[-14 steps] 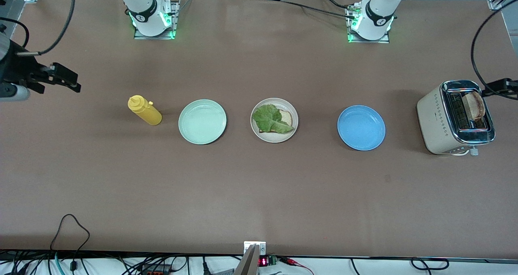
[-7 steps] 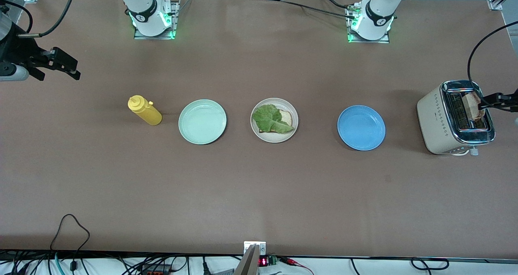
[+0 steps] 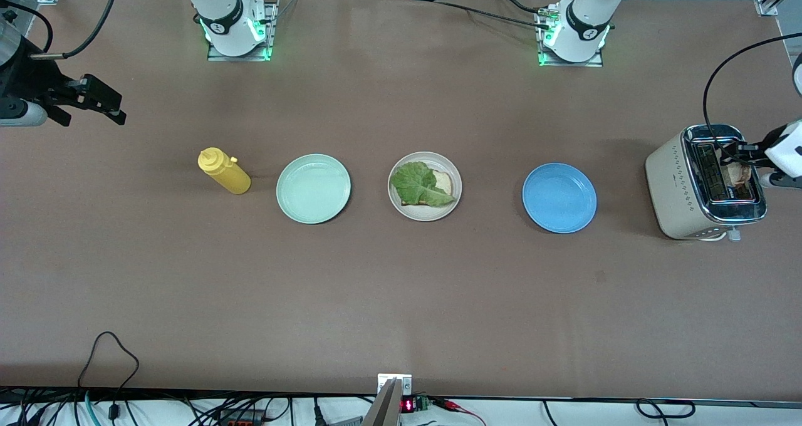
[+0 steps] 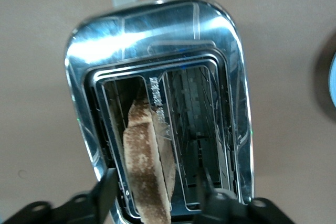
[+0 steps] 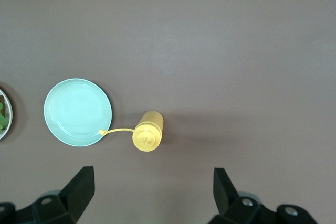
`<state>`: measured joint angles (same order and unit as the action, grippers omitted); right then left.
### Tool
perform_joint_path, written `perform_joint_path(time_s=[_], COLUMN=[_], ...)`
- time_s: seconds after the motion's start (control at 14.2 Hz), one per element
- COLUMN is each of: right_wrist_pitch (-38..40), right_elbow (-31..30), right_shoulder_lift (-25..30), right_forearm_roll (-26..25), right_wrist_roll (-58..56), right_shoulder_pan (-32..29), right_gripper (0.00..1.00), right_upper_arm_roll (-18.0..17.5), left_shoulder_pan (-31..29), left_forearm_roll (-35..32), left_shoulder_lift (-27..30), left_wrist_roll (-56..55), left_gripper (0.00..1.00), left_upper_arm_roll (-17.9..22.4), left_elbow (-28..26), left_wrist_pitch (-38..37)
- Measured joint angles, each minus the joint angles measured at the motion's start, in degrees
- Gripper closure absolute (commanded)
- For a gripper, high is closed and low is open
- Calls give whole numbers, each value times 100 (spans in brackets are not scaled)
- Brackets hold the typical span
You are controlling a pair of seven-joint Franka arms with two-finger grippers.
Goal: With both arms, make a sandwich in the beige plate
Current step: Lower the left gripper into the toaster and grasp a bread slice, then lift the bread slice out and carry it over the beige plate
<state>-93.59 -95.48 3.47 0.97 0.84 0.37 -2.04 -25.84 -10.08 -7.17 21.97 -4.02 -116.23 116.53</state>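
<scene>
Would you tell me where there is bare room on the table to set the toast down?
The mint-green plate and blue plate hold nothing. The table is bare nearer the camera. The beige plate already carries bread and lettuce; the left gripper crowds the toaster.

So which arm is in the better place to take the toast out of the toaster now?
The left. The left gripper is open right over the toaster, its fingers on either side of the toast slice. The right gripper waits at the right arm's end of the table, past the yellow bottle.
</scene>
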Motion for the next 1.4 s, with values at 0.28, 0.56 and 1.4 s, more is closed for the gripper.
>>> perform_joint_path(time_s=[0.28,0.56,1.4], right_wrist_pitch=[0,0,-53], right_elbow=[-1,-1,55], right_shoulder_lift=[0,0,7], right_forearm_roll=[0,0,0], right_wrist_roll=[0,0,0], right_shoulder_pan=[0,0,-32], right_gripper=[0,0,0], right_upper_arm_roll=[-3,-4,-5], left_shoulder_pan=[-11,-24,45], left_forearm_roll=[-22,-180,-53], left_shoulder_lift=[36,114,301], left_wrist_roll=[0,0,-249], left_gripper=[100,100,100], left_upper_arm_roll=[-4,-6,-1541], left_elbow=[-24,39,2660], left_wrist_pitch=[0,-137,-3592])
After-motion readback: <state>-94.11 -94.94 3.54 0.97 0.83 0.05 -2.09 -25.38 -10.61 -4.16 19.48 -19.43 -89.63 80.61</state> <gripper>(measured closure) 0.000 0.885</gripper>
